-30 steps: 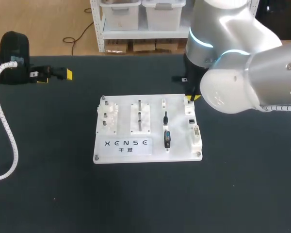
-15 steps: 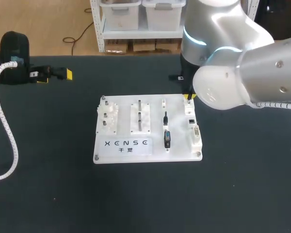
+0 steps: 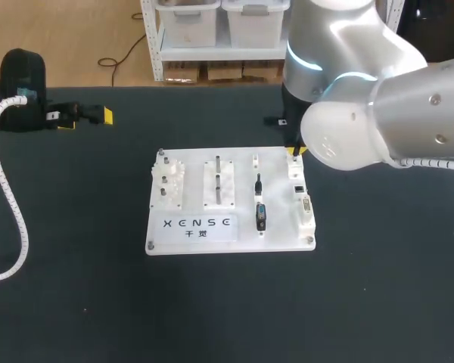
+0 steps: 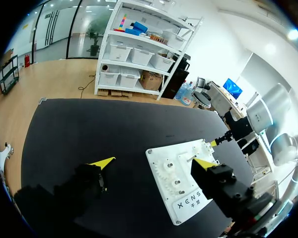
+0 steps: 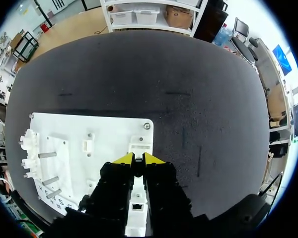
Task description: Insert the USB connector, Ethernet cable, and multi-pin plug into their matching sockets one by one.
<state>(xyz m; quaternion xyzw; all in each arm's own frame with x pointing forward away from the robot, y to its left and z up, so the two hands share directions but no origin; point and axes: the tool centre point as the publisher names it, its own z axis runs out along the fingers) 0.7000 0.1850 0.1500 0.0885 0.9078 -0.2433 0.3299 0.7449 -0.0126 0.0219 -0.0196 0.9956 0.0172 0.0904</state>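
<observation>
Board (image 5: 109, 134), white and flat with pegs and small holders, lies under the right gripper (image 5: 138, 159), most of it spread to one side. The gripper's yellow tips are pinched almost together on a small dark connector (image 5: 138, 166), just above the white socket strip (image 5: 137, 198) along the board's edge. The left gripper (image 4: 154, 162) hangs spread wide and empty, with the board just ahead of it. A black table (image 3: 363, 302) lies beneath both.

Right arm (image 3: 378, 98): silver shells, cyan ring. Hose (image 3: 20, 219): white, ribbed. Left claw (image 4: 154, 162), right claw (image 5: 138, 158): black, yellow-tipped.
</observation>
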